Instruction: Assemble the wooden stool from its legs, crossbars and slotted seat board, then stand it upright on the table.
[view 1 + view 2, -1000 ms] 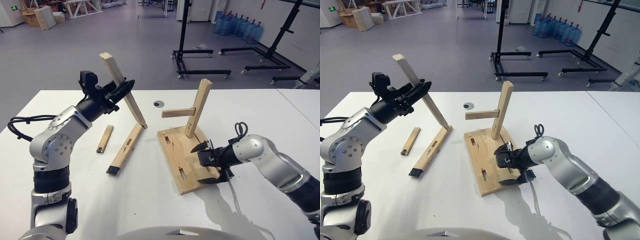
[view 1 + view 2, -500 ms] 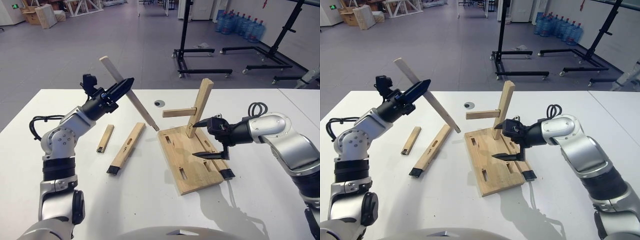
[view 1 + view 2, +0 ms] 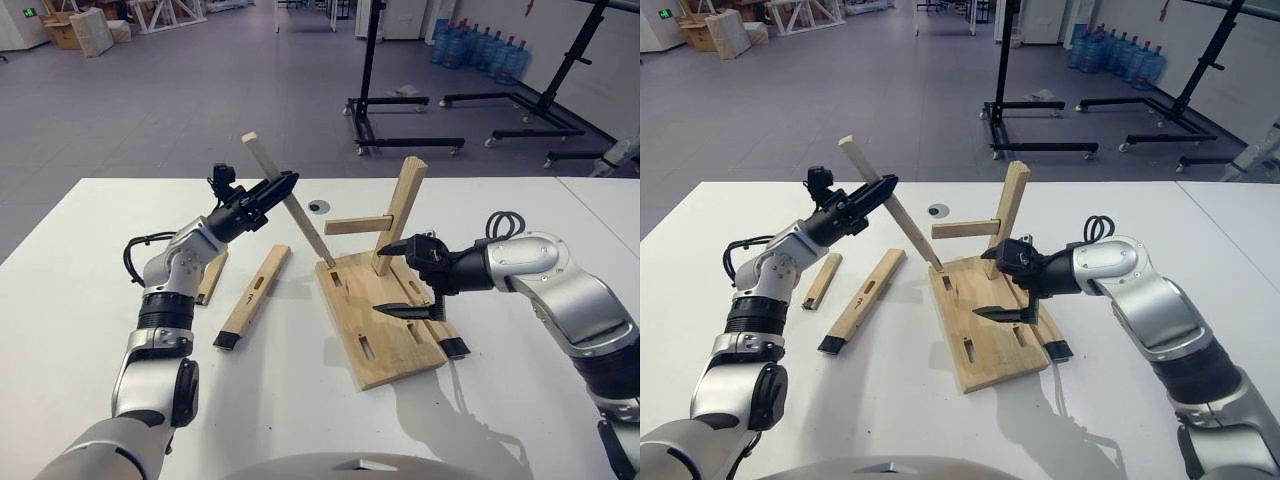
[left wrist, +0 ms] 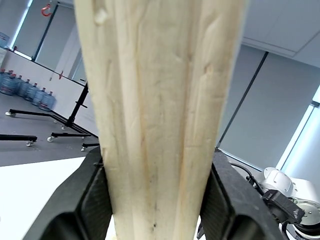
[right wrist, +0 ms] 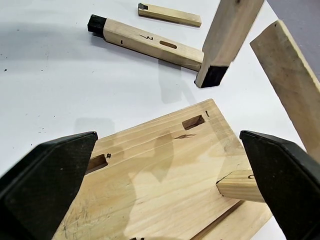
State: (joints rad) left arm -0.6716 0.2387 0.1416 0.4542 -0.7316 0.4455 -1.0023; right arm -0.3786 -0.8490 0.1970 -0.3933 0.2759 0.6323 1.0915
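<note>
My left gripper [image 3: 278,188] is shut on a wooden leg [image 3: 290,205], held slanted, its black-tipped lower end [image 5: 212,75] just off the far left corner of the slotted seat board [image 3: 372,345]. The leg [image 4: 160,125] sits between the left fingers [image 4: 90,200]. One leg [image 3: 400,210] stands upright in the board with a crossbar [image 3: 355,225] sticking out to the left. My right gripper [image 3: 388,279] is open above the board, just right of that upright leg. Another leg lies along the board's right edge, black end [image 3: 455,347] toward me.
A loose slotted leg [image 3: 255,292] and a short crossbar [image 3: 210,277] lie on the white table [image 3: 300,420] left of the board. A round hole [image 3: 317,207] is in the tabletop behind. Black metal stands [image 3: 400,110] rise on the floor beyond the table.
My left gripper has carried its leg to the right, up to the board's corner. My right gripper has risen from the board's front right edge and now hangs beside the upright leg.
</note>
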